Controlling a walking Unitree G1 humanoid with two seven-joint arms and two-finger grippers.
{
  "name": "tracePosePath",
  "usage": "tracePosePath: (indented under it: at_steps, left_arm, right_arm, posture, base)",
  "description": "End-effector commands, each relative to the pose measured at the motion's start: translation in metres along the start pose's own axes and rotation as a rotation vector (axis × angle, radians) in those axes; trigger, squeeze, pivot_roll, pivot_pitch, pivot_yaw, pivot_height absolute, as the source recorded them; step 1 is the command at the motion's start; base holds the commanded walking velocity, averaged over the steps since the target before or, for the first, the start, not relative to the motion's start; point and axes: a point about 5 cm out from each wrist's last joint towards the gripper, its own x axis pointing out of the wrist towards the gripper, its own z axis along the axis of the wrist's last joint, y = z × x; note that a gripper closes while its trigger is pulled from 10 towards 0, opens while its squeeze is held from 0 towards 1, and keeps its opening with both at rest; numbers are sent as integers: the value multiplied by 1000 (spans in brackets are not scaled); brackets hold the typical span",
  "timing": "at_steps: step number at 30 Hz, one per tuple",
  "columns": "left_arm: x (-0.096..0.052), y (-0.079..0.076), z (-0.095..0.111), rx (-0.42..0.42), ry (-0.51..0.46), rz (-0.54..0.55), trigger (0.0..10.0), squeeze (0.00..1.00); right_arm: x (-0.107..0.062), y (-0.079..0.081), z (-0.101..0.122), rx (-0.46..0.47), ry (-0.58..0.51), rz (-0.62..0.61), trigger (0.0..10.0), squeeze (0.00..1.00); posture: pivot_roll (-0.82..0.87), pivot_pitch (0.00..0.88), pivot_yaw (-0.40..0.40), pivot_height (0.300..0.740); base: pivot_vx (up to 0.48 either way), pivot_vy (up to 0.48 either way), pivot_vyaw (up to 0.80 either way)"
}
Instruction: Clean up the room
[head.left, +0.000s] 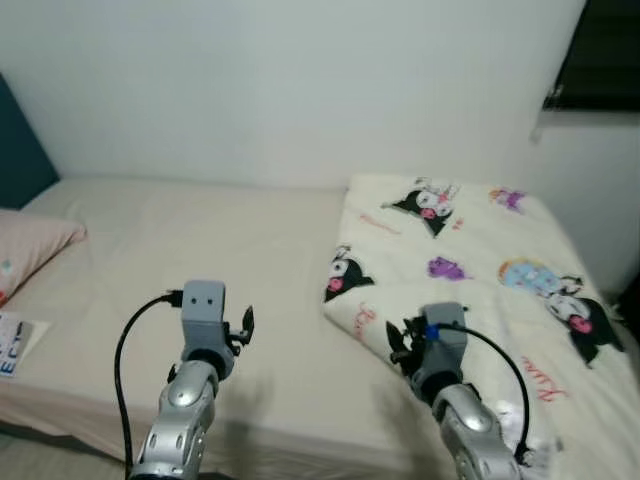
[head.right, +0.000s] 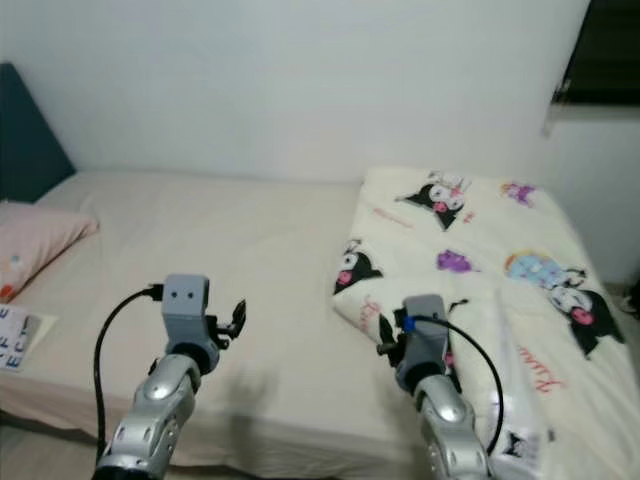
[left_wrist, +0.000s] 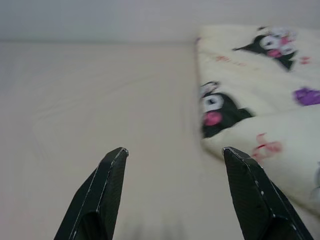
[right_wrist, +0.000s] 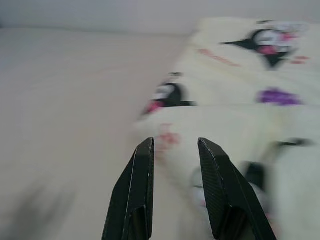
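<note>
A cream blanket (head.left: 470, 250) printed with black cartoon figures lies folded over the right half of the bed (head.left: 200, 230). Its folded edge runs down the middle of the mattress. My left gripper (left_wrist: 175, 150) hovers open over the bare beige sheet, left of that edge, with nothing between its fingers. My right gripper (right_wrist: 175, 141) hangs just above the blanket's near left corner (right_wrist: 170, 137). Its fingers stand a narrow gap apart and hold nothing. In the left eye view both arms reach in from below, the left gripper (head.left: 238, 332) over the sheet and the right gripper (head.left: 405, 342) at the blanket's corner.
A pink pillow (head.left: 30, 245) lies at the bed's left end beside a dark teal headboard (head.left: 20, 140). A printed paper (head.left: 12, 345) rests near the bed's front left edge. A white wall runs behind the bed, with a dark window (head.left: 605, 50) at the top right.
</note>
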Motion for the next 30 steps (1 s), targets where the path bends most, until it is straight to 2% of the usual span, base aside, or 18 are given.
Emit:
tracePosePath:
  at_steps: [1, 4, 15, 16, 21, 22, 24, 25, 30]
  left_arm:
    - [-1, 4, -2, -2, 18, 6, 10000, 0]
    - [0, 2, -3, -9, 44, -21, 10000, 0]
    - [-1, -4, -3, -12, 38, -51, 10000, 0]
    - [-1, -6, -1, -1, 19, -66, 10000, 0]
    - [-2, -7, -1, 3, 12, -68, 10000, 0]
    - [-4, -7, -2, 8, 8, -74, 10000, 0]
    - [-4, -7, -2, 8, 8, -74, 10000, 0]
    - [-6, -6, -3, 9, 10, -78, 10000, 0]
    - [-7, -6, -5, 9, 22, -85, 10000, 0]
  right_arm:
    - [0, 5, 0, 19, -10, 8, 10000, 0]
    - [-1, 4, 0, 21, -11, 4, 10000, 0]
    - [-3, 2, 1, 26, -22, -8, 10000, 0]
    - [-4, -3, 2, 11, -34, -47, 10000, 0]
    - [-4, -8, 2, -1, -37, -87, 10000, 0]
    - [-6, -18, 3, -15, -43, -160, 10000, 0]
    - [-6, -18, 3, -15, -43, -160, 10000, 0]
    - [-7, -24, 3, -13, -39, -196, 10000, 0]
    - [-8, -32, 4, -31, -31, -229, 10000, 0]
  posture:
    - [3, 0, 11, 710]
    - [3, 0, 12, 710]
    - [-3, 0, 17, 710]
    - [-4, 0, 17, 710]
    - [-3, 0, 17, 710]
    - [-4, 0, 18, 710]
    - [-4, 0, 18, 710]
    - [-6, 0, 20, 710]
    - [-10, 0, 23, 710]
  base:
    - [0, 0, 0]
    - [0, 0, 0]
    - [0, 480, 0]
    - [0, 0, 0]
    - [0, 0, 0]
    - [0, 0, 0]
    - [0, 0, 0]
    - [0, 0, 0]
    - [0, 0, 0]
